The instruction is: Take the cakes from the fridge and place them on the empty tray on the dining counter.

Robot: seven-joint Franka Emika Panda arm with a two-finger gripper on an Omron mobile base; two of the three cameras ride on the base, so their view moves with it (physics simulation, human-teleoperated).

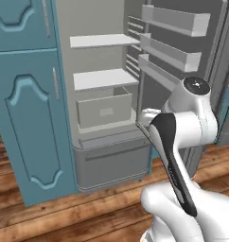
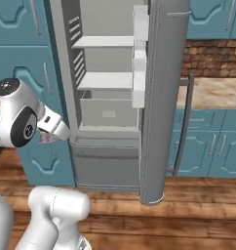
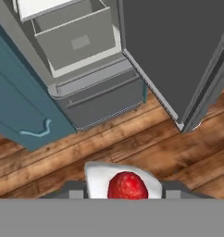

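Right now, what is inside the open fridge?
The fridge shows bare white shelves and an empty drawer. No cake sits inside; one cake is in the gripper.

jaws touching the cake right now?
Touching. In the hand view the cake with its red fruit sits wedged between the two dark fingertips of the gripper, no gap either side, above the wood floor outside the open fridge.
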